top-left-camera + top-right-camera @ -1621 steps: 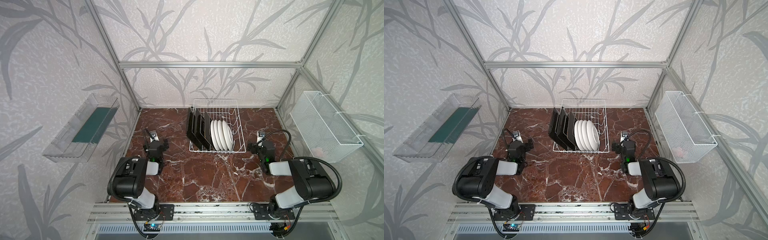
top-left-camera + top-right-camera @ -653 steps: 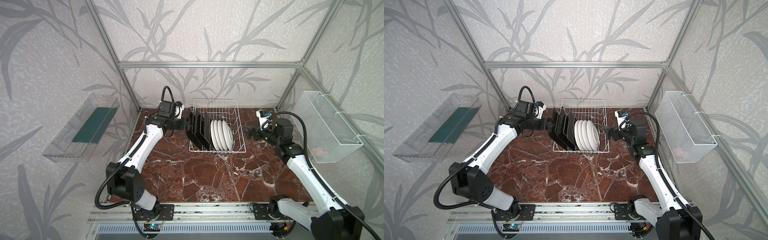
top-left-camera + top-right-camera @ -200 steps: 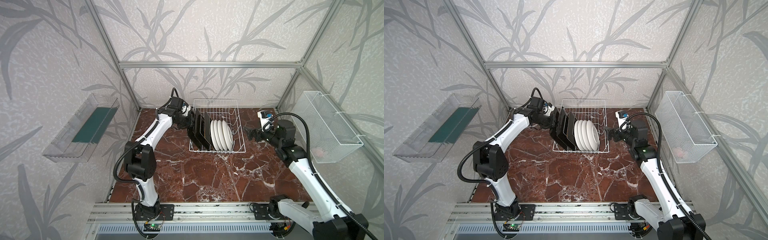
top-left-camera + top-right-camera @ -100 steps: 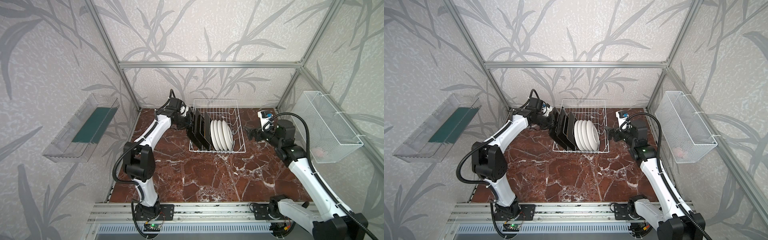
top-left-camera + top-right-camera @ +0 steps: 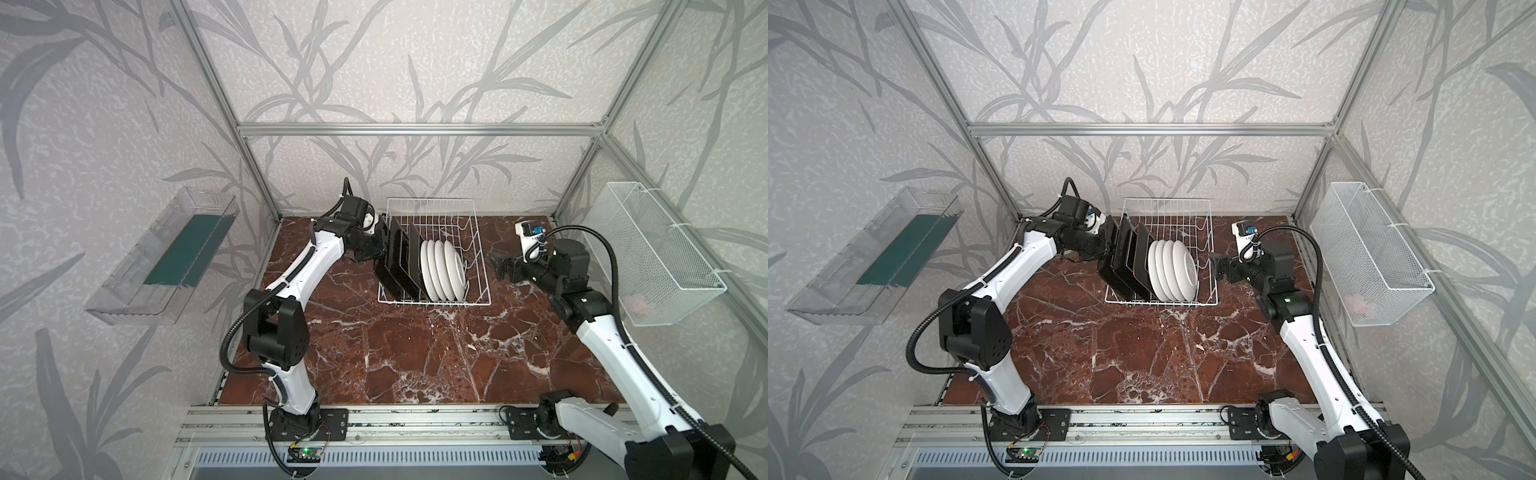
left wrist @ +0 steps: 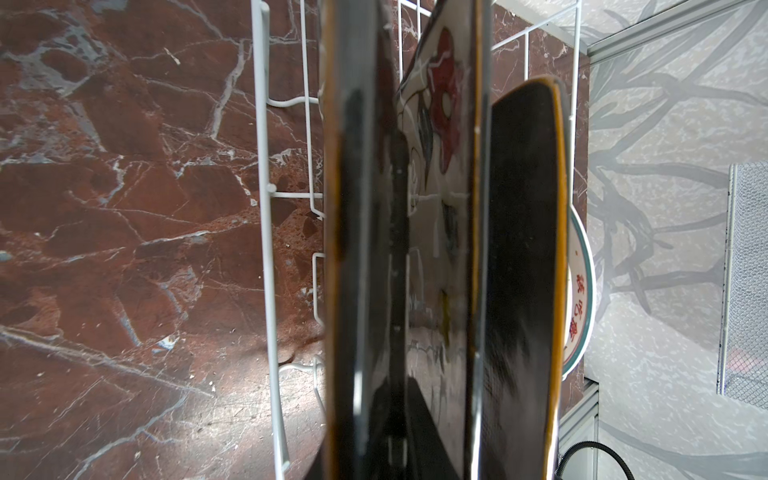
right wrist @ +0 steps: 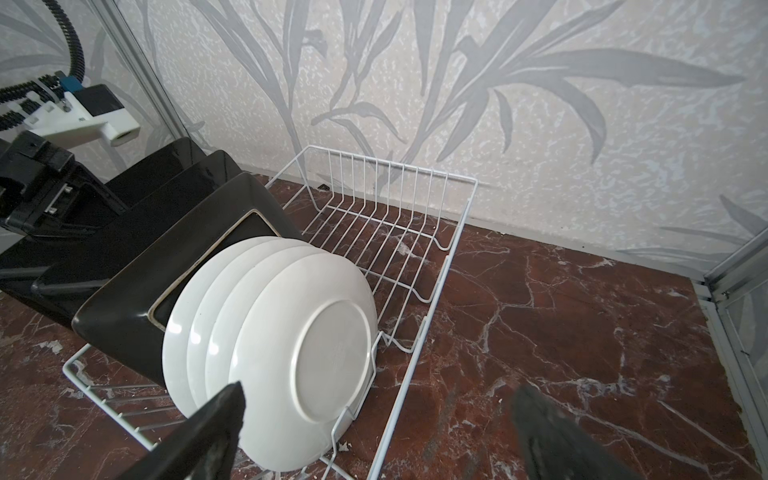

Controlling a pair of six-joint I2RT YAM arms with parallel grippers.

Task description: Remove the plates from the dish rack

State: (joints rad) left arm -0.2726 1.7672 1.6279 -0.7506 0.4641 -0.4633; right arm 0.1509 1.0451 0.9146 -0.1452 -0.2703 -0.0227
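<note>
left gripper [image 5: 385, 245] is clamped on the end square plate [image 5: 392, 270], which stands on edge at the dish rack's [image 5: 430, 212] left end, so imo it lifts up+left. right gripper [image 5: 496, 266] is wide open by the rack's right side, empty.

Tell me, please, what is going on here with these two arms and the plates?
The robot is unloading a dish rack on the marble table. The left gripper is shut on the top edge of the outermost square plate, at the rack's left end; that plate has not left the rack yet. Two more square plates and four round white plates stand in the rack. The right gripper hangs open just outside the rack's right side, touching nothing.
</note>
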